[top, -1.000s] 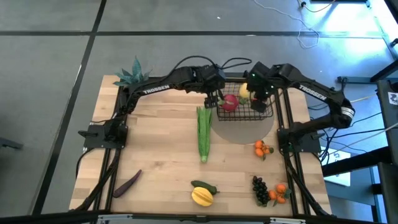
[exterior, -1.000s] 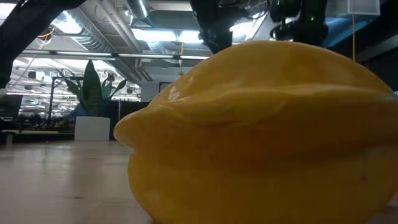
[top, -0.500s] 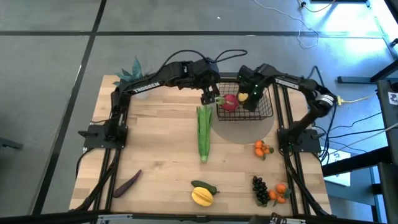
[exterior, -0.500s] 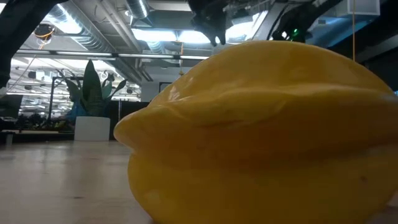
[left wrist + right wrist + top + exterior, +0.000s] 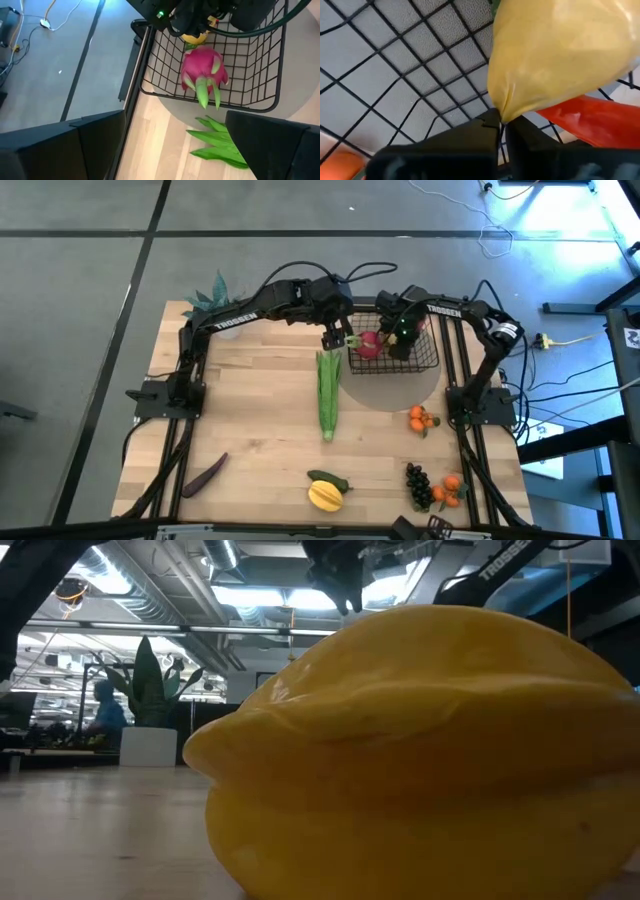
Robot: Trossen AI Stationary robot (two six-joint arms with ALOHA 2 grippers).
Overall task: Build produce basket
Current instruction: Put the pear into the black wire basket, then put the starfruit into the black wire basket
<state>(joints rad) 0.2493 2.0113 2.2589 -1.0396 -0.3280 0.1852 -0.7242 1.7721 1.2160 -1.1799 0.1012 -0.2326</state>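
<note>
- We are working at the far side of the pale wooden surface (image 5: pixel 260 420), where the small square black wire-mesh basket (image 5: pixel 425 358) is sitting on a grey round mat (image 5: pixel 395 392)
- Our right gripper (image 5: pixel 397 340) is reaching down inside the basket, its fingers nearly pinched together on the pointed tip of the smooth yellow toy lemon (image 5: pixel 560 55); the lemon is resting against the mesh floor, with an orange-red piece (image 5: pixel 590 117) just beside it
- Our left gripper (image 5: pixel 338 338) is hovering with its fingers spread wide and holding nothing, just outside the basket's edge, above the leafy end of the long green toy corn (image 5: pixel 328 395)
- The pink-red radish-like piece with green leaves (image 5: pixel 204 72) is already lying in the basket
- Purple eggplant (image 5: pixel 205 474), yellow ribbed fruit (image 5: pixel 325 496), dark grapes (image 5: pixel 418 485) and small oranges (image 5: pixel 422 419) are waiting on the surface, well apart from the basket
- We are judging the lemon to be light, hard and slippery: a tip pinch looks insecure, so gripping across its middle seems safer
- The corn looks stiff and long; taking it at mid-length should be keeping it level
</note>
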